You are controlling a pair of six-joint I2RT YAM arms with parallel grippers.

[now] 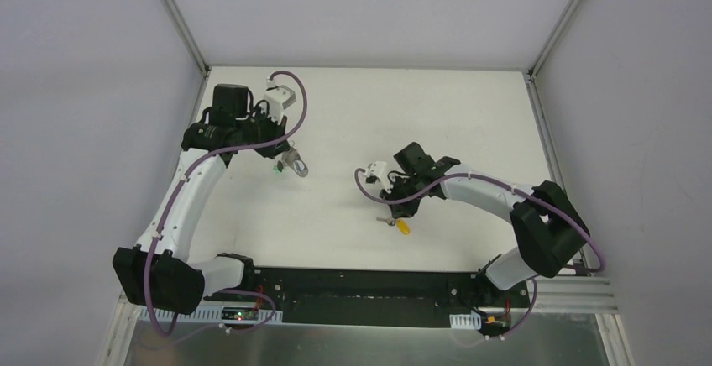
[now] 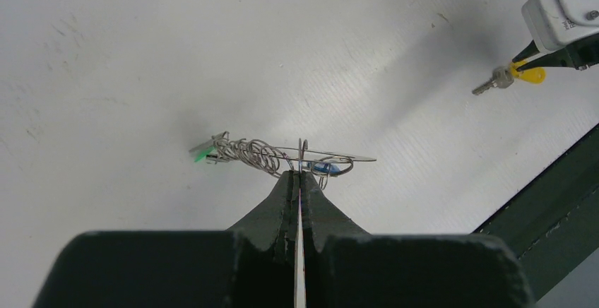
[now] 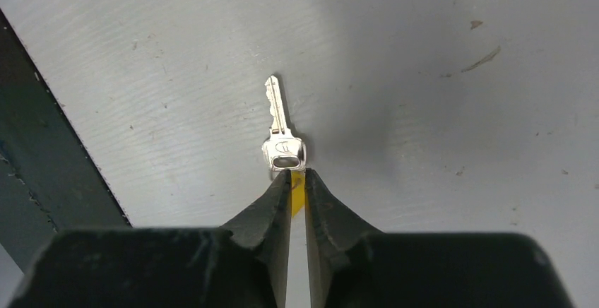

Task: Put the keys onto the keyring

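The keyring [image 2: 282, 154] is a bunch of silver wire loops held above the white table. A green-headed key [image 2: 205, 154] hangs at its left and a blue-headed key [image 2: 325, 167] at its right. My left gripper [image 2: 299, 175] is shut on one of its loops. From above, this gripper [image 1: 287, 159] and keyring [image 1: 296, 167] sit at the table's left. A silver key with a yellow head [image 3: 282, 145] lies low at the table, near the front middle [image 1: 401, 226]. My right gripper [image 3: 297, 174] stands over its head. Its jaws are a narrow gap apart, with the yellow plastic showing in the gap.
A black base strip [image 1: 361, 286] runs along the near table edge, close in front of the right gripper [image 3: 42, 145]. Grey enclosure walls and metal corner posts [image 1: 180, 13] bound the table on the other three sides.
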